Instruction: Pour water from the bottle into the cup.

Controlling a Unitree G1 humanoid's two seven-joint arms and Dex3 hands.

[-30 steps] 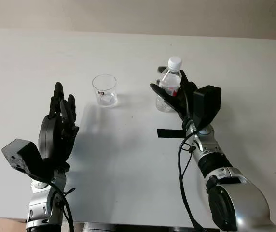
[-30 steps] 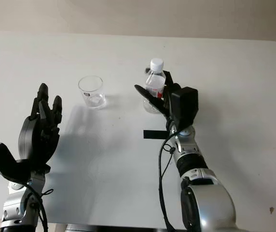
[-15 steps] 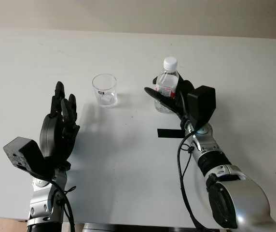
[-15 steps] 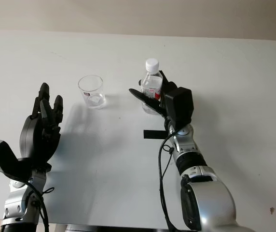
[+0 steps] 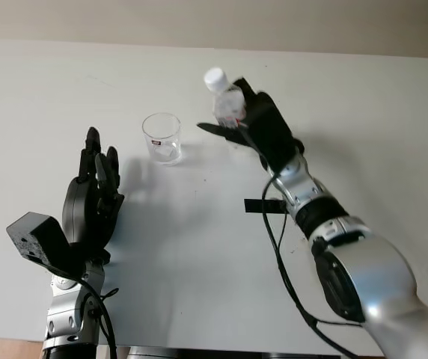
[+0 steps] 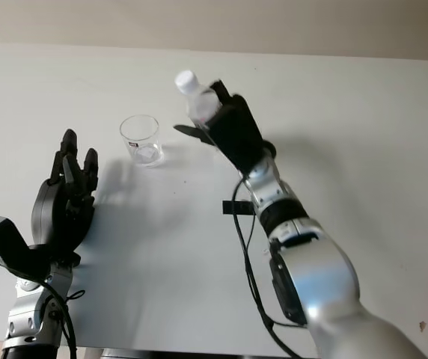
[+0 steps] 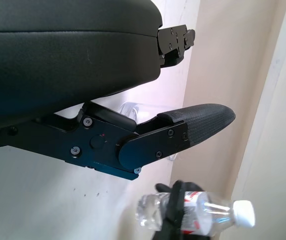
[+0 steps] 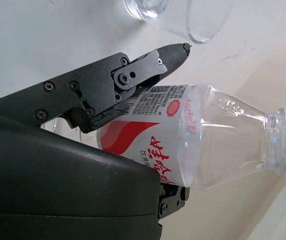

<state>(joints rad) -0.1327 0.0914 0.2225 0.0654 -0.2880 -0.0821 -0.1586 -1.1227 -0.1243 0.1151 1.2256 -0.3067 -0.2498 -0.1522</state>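
Clear plastic water bottle (image 5: pixel 226 103) with white screw cap (image 5: pixel 215 77) and red-and-white printed label (image 8: pixel 155 131), lifted above the white surface (image 5: pixel 199 247) and tilted, cap toward the cup. Smooth, transparent walls near the neck; level of water inside not possible to tell. Gripped around the label part by the right hand (image 5: pixel 255 127): black fingers (image 8: pixel 133 75) closed on one side of the body, the smooth black palm shell on the other side, neck and cap free beyond the fingertips.

Clear glass cup (image 5: pixel 161 138), round, upright on the surface, just beside the bottle's cap and lower than it, with small red mark near the rim. No contact between cup and bottle.

Left hand (image 5: pixel 93 196) open, raised above the near left part of the surface, well apart from the cup, holding nothing. Matte black, with hard shell and rubber-like textured fingertip pads (image 7: pixel 203 120).

Small black strip (image 5: pixel 263 206) flat on the surface under the right forearm.
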